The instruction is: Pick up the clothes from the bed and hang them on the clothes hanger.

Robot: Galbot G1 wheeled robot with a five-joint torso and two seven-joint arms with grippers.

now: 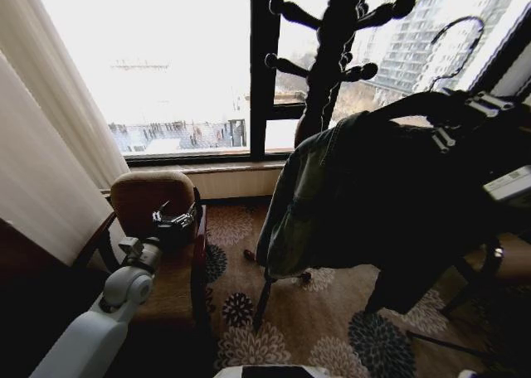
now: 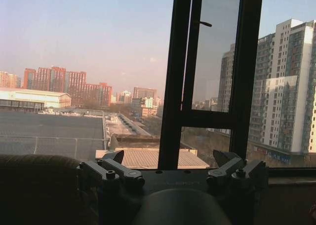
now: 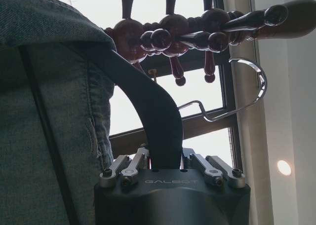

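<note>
The clothes, a light-blue denim jacket (image 1: pixel 348 196), hang draped over the black clothes hanger (image 1: pixel 406 103). My right gripper (image 1: pixel 444 113) holds them up at the right, beside the coat stand. In the right wrist view that gripper (image 3: pixel 165 158) is shut on the hanger's curved black arm (image 3: pixel 153 101). The denim (image 3: pixel 44 116) hangs beside it, and the silver hook (image 3: pixel 249 94) stands free just below the stand's pegs. My left gripper (image 1: pixel 176 225) is low at the left over an armchair. Its fingers (image 2: pixel 116 171) are spread open with nothing between them. The bed is out of view.
A dark wooden coat stand (image 1: pixel 332 38) with knobbed pegs (image 3: pixel 197 32) rises before the window frame (image 1: pixel 264 71). A brown armchair (image 1: pixel 153 196) sits at the left under white curtains (image 1: pixel 58 146). Another chair's legs (image 1: pixel 477 287) stand at the right on patterned carpet (image 1: pixel 315 328).
</note>
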